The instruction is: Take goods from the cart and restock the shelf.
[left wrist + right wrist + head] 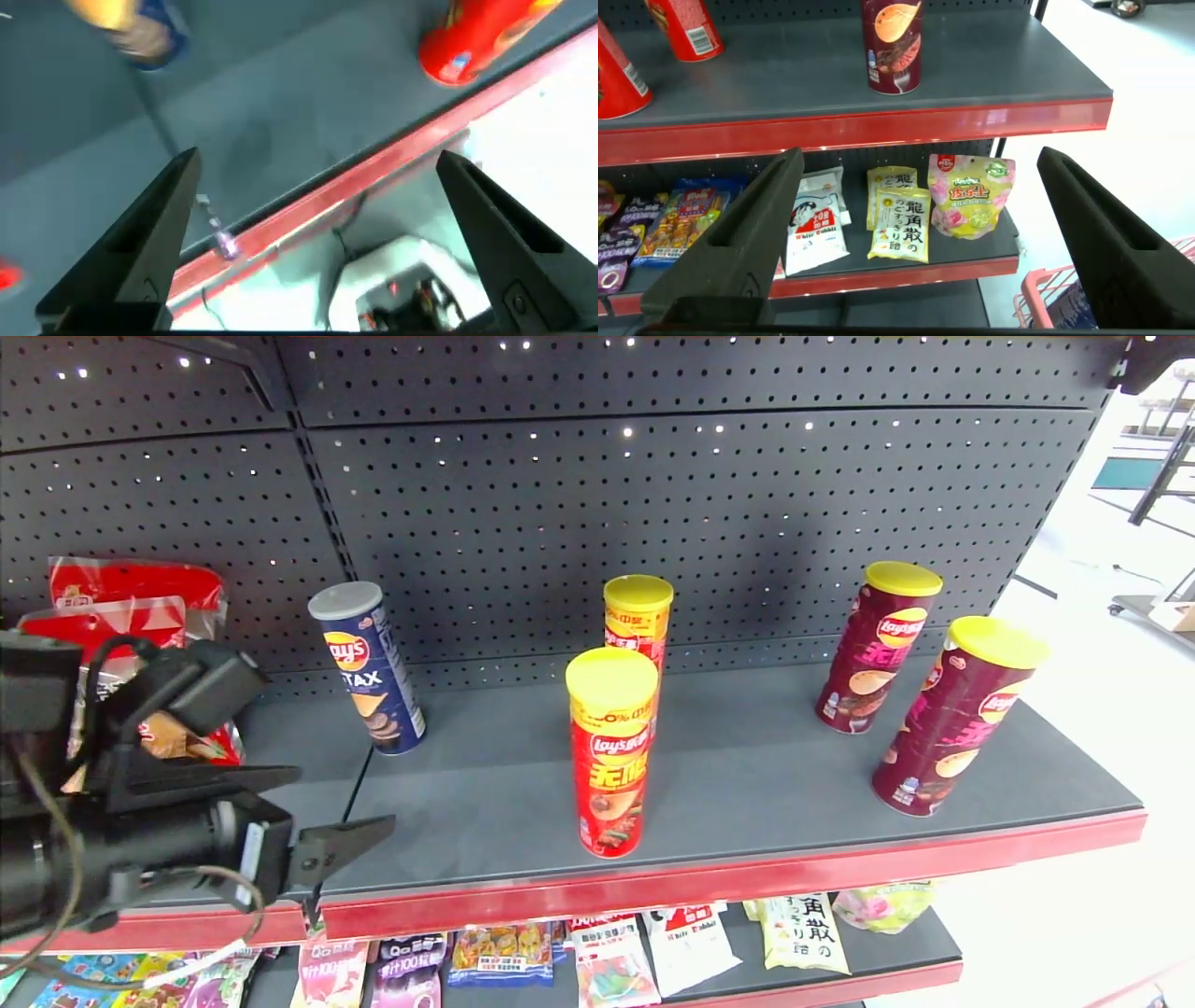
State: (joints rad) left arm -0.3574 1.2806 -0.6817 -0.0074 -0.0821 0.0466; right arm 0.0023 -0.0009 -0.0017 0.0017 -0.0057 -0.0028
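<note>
On shelf (pixel 747 775), 5 cans (pixel 611 747); right wrist view catches cart (pixel 1041 294).

strong light from right, floor (pixel 1074 915) blown out white; shelf (pixel 747 784) dim at back, pinprick glints through holes, soft shadows; edges bowed.

Front can (pixel 609 751) on shelf (pixel 747 784). Second can (pixel 639 616) just behind it, third can (pixel 369 667) back-left, fourth can (pixel 878 644) and fifth can (pixel 952 719) right.

To my right I see pale floor (pixel 1074 915) and, well off, a low wheeled platform (pixel 1144 605) beside a dark frame (pixel 1158 476).
</note>
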